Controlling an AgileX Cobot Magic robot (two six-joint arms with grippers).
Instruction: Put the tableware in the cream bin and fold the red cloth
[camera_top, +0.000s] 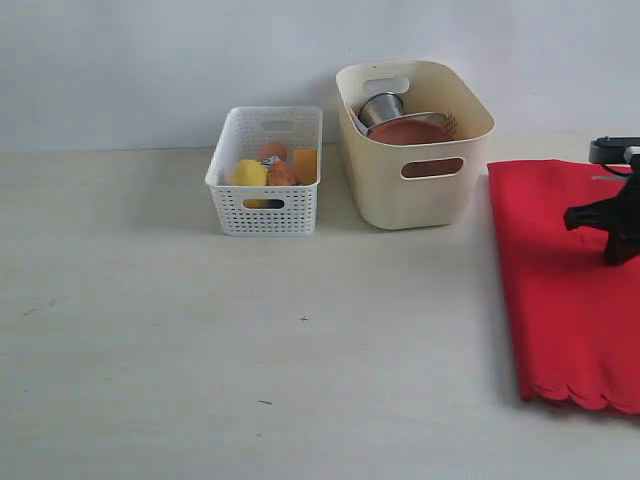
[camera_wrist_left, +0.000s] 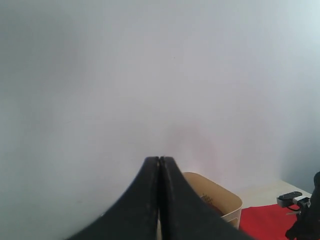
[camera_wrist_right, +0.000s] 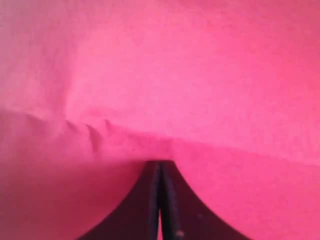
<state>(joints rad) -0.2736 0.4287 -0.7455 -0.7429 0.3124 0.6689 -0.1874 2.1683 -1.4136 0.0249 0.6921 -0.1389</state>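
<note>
The cream bin (camera_top: 415, 190) stands at the back of the table, with a steel cup (camera_top: 381, 107) and a round brown plate (camera_top: 408, 132) inside it; other tableware is hidden. The red cloth (camera_top: 560, 290) lies flat at the right, its scalloped edge toward the front. My right gripper (camera_top: 612, 255) is over the cloth, jaws shut, tips (camera_wrist_right: 160, 162) against a crease in the fabric (camera_wrist_right: 200, 75); whether any cloth is pinched I cannot tell. My left gripper (camera_wrist_left: 159, 159) is shut on nothing, raised and facing the wall, with the cream bin (camera_wrist_left: 227, 200) and the cloth (camera_wrist_left: 265, 220) beyond it.
A low white perforated basket (camera_top: 265, 210) with yellow and orange food stands left of the cream bin. A pale wall closes off the back of the table. The right arm (camera_wrist_left: 305, 220) shows dark at the edge of the left wrist view.
</note>
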